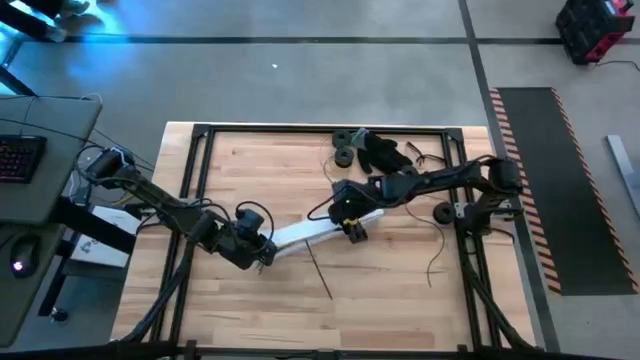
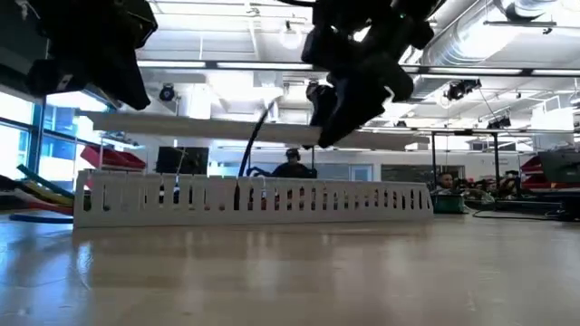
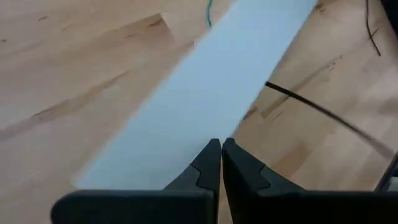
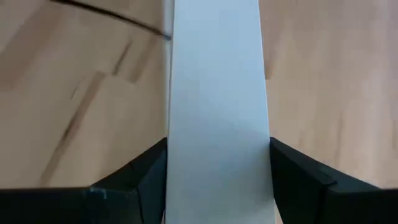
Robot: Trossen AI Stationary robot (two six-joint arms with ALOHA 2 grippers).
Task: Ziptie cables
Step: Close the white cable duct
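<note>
Currently your left gripper (image 1: 268, 252) is shut on nothing near the flat white strip's (image 1: 305, 232) end | right gripper (image 1: 352, 226) clamps its far end edgewise, lifted off the worktop (image 1: 400, 290) | cables (image 1: 320, 212) lie beneath | risk: pull unevenly and the strip twists free.

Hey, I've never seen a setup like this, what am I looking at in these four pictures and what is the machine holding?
This is a robot with two dark arms at a wooden table. One picture looks straight down, one looks level across the tabletop, and two come from cameras on the wrists.

The right arm holds one long flat white strip. The left gripper is near one end, fingers closed together on nothing. The right gripper clamps the other end across its width, a finger on each side. In the level picture the strip hangs above a slotted white strip on the table.

A black heap with round parts lies at the far edge, and thin dark wires lie loose.
</note>
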